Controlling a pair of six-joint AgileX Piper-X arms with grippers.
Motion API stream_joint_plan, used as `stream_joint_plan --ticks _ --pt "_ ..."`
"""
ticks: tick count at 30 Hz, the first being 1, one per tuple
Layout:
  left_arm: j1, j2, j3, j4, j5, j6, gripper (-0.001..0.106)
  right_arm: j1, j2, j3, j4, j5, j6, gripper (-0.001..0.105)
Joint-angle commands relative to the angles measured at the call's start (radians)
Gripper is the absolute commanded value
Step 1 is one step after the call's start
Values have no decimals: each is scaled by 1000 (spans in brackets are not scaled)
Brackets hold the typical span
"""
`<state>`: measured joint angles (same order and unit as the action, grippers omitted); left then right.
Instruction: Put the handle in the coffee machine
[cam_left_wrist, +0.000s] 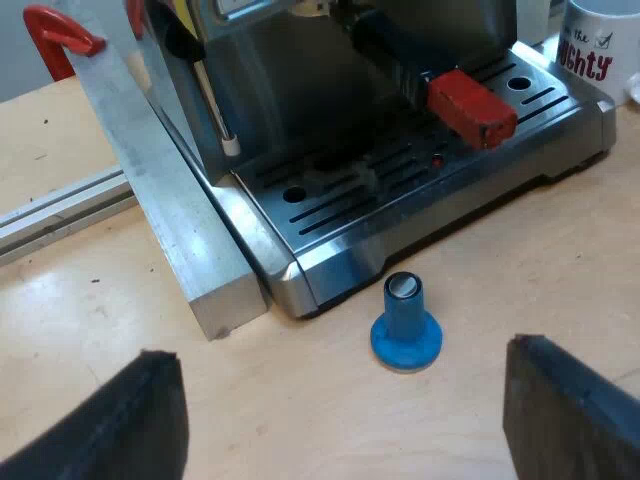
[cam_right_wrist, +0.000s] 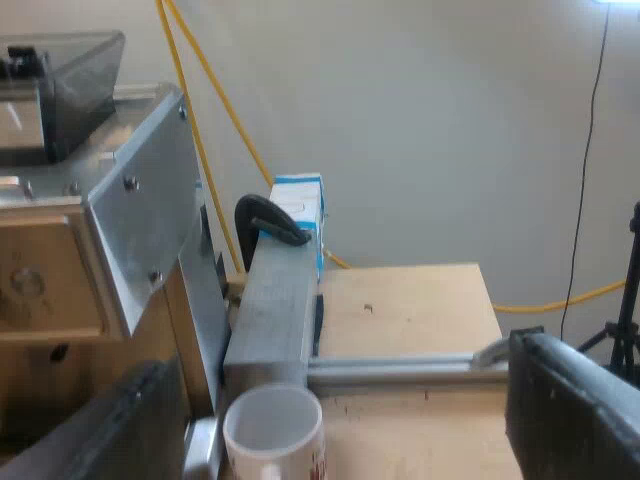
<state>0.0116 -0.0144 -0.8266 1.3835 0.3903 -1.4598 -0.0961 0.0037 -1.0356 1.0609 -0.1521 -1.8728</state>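
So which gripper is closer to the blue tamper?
Left. My left gripper hangs open just above the tamper, which stands on the table at the machine's front. My right gripper is open by the mug, past the machine from the tamper.

The right hand (cam_right_wrist: 350, 420) hangs open, fingers spread wide, above the wooden surface (cam_right_wrist: 410, 305). A white mug (cam_right_wrist: 272, 432) stands between them at the near end of an aluminium beam (cam_right_wrist: 272, 310). Beyond the mug, a black clamp (cam_right_wrist: 268, 222) grips the beam beside a blue-and-white carton (cam_right_wrist: 303, 205). A bean hopper (cam_right_wrist: 60, 70) sits higher up than the mug.

Plain wall (cam_right_wrist: 450, 120) (beige) behind wooden table (cam_right_wrist: 410, 310).
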Motion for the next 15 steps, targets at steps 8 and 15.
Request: stream_joint_plan --ticks 8,15 --pt "0 -139 2 -5 10 4 67 -4 -61 66 147 -25 -16 69" --pt "0 -139 36 -78 2 -90 67 -4 -59 127 145 -25 -16 69"
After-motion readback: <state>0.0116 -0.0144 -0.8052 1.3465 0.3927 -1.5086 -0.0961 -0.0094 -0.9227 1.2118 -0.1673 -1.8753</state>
